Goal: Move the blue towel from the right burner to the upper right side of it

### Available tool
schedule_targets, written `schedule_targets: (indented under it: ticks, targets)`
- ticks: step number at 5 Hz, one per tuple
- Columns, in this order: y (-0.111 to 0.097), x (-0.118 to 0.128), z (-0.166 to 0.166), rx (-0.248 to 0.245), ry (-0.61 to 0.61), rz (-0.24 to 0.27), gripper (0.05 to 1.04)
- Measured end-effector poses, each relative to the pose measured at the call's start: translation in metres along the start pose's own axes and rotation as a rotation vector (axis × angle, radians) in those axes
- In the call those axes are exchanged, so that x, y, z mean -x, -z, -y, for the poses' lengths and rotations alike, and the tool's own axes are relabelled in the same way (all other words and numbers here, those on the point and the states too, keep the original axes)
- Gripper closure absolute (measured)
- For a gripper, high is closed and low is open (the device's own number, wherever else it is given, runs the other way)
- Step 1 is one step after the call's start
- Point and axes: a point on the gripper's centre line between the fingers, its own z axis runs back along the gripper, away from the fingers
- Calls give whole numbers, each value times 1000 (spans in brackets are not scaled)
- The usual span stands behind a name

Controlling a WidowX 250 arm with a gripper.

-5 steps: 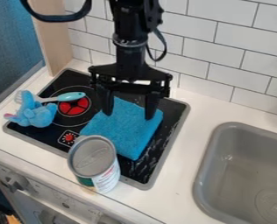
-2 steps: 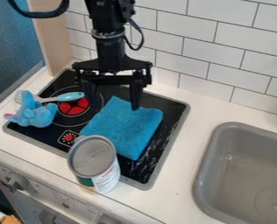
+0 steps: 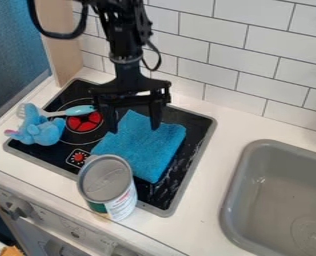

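The black gripper (image 3: 134, 128) hangs over the upper part of the blue towel, its two fingers spread apart with nothing held between them. One fingertip is by the towel's upper left edge, the other over its upper middle. The blue towel (image 3: 140, 149) lies folded on the right part of the black stove top (image 3: 106, 137), covering the right burner. Whether the fingertips touch the cloth, I cannot tell.
A can (image 3: 108, 186) stands at the stove's front edge, overlapping the towel's lower left in view. A blue plush toy (image 3: 39, 129) and a light blue brush (image 3: 72, 111) lie at the left. The grey sink (image 3: 254, 145) is at right, the tiled wall (image 3: 254, 65) behind.
The gripper first moved left and a little up, away from the towel's right part, then came slightly lower. The towel and the other objects have stayed where they were.
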Motion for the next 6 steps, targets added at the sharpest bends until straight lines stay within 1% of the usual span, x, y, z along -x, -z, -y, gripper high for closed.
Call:
schedule_targets:
  ticks: [1,2,3,4,5,6]
  targets:
    - [21,2,3,-44,42,-10,84]
    - [28,2,0,-46,47,18,84]
    - [33,1,2,-34,57,25,84]
    - [40,-3,6,-27,62,20,83]
    - [40,-11,19,-38,86,51,83]
    - [42,-21,32,-22,89,42,82]
